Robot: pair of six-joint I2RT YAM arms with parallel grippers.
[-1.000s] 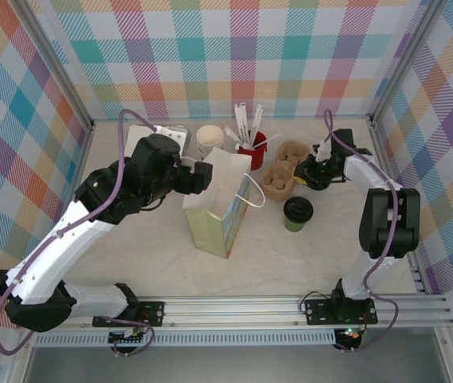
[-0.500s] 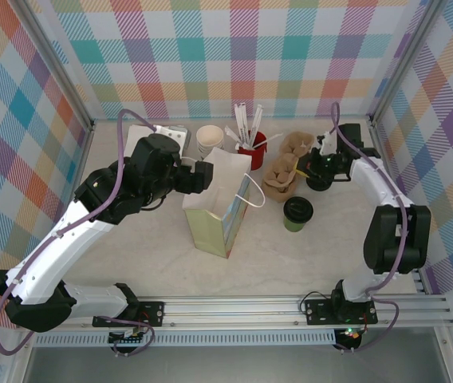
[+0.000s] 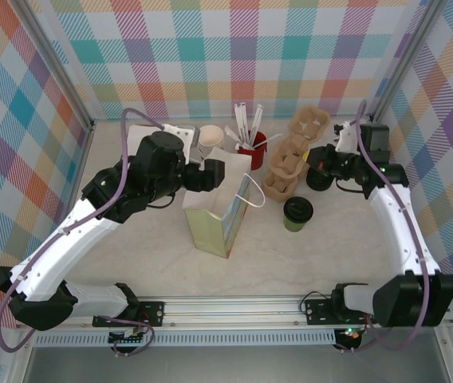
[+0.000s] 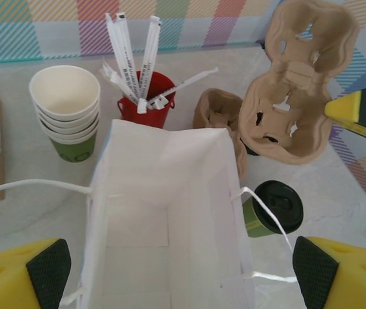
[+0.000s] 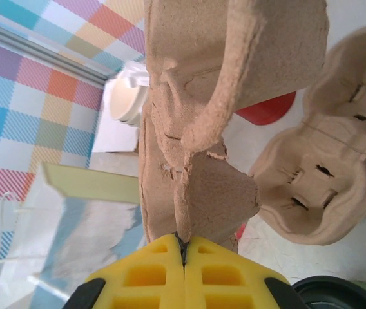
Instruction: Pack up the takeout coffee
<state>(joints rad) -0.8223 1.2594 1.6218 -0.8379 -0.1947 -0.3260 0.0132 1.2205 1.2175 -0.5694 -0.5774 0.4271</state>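
Takeout coffee (image 3: 297,213), small green paper cup with round black plastic lid, stands upright on counter (image 3: 330,255), just right of white paper bag (image 3: 220,209), apart from both tools.

We judge it light, thin-walled and crushable, and lid may pop. We take hold gently round body, below lid.

Left tool (image 3: 210,174) spread wide either side of bag mouth, gripping nothing.

Right tool (image 5: 183,248) pinched shut on edge of brown moulded-pulp cup carrier (image 5: 196,116), lifted.

Left wrist view looks down into bag, nothing inside. Top view gives overall layout instead.

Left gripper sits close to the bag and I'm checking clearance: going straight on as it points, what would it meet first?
Likely the white paper bag: the left gripper, open, straddles its mouth and points inside, so an inner wall comes first; depth is unclear.
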